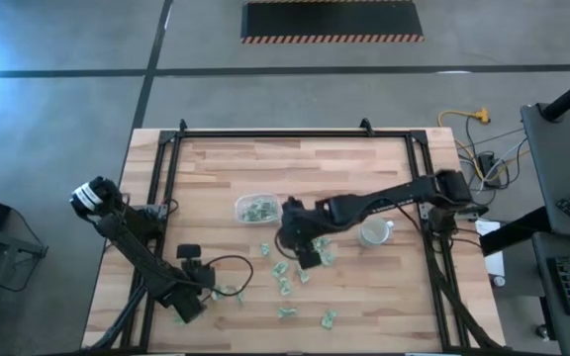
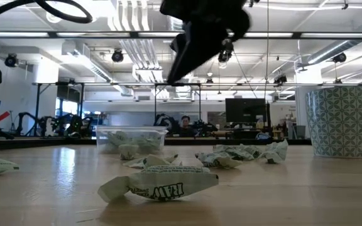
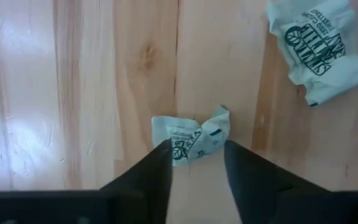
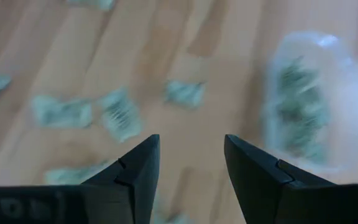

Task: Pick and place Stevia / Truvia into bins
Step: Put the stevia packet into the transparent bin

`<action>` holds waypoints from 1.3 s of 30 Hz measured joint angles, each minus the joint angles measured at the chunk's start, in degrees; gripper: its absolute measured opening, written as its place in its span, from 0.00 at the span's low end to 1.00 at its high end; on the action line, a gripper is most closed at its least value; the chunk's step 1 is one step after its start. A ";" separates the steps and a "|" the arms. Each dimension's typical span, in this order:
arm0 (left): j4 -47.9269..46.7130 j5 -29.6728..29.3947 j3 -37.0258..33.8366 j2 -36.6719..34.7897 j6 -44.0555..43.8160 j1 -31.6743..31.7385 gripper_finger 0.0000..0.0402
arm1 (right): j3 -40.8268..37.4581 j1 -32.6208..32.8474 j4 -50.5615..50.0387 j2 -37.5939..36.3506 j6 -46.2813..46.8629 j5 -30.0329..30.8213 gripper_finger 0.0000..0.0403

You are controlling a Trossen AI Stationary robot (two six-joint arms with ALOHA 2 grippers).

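Jaws, left gripper (image 3: 196, 155): narrow gap, fingertips on either side of one crumpled packet (image 3: 191, 134); packet sits at the tips, partly between them, on the wood. Can't tell if the pads are actually pinching it.
Jaws, right gripper (image 4: 190, 155): spread apart, nothing between them.
Left gripper position: low at the table's near-left area (image 1: 191, 297), down at the table surface.
Right gripper position: above mid-table (image 1: 300, 242), raised off the table per the low view (image 2: 200, 31).
Second packet (image 3: 319, 46): near the left gripper, off to one side, well outside the fingers.
Loose packets (image 1: 285, 282): scattered over the centre and near-centre of the table (image 1: 384, 297); several lie beyond the right gripper's fingertips in its wrist view (image 4: 114, 112), none between them.
Tub (image 1: 256, 209): centre of table, just left of the right gripper, already holds several packets (image 2: 131, 139).
Cup (image 1: 374, 233): right of the right gripper, contents can't be seen; patterned side in the low view (image 2: 338, 119).
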 joint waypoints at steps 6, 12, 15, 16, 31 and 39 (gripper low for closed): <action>1.71 -0.02 -0.73 -0.02 0.21 -0.01 0.14 | -2.52 3.77 -4.93 0.07 6.87 0.07 0.42; 5.59 -0.68 -3.33 -0.26 -0.01 -0.06 0.07 | -5.79 7.51 -5.66 0.04 11.96 0.32 0.42; 5.38 -1.68 -3.16 -0.33 -0.21 -0.02 0.02 | -6.80 8.75 -5.88 -0.03 14.31 0.58 0.42; 4.87 -2.16 -2.84 -0.31 -0.20 0.05 0.01 | -7.15 9.13 -5.88 -0.08 15.48 0.84 0.42; -2.15 -33.33 -0.98 -2.19 1.87 6.13 0.00 | -11.59 16.68 -10.65 -1.49 28.50 17.40 0.42; -1.73 -40.52 -0.98 -2.19 10.59 14.73 0.00 | -15.25 17.34 -10.08 -1.57 29.89 17.43 0.42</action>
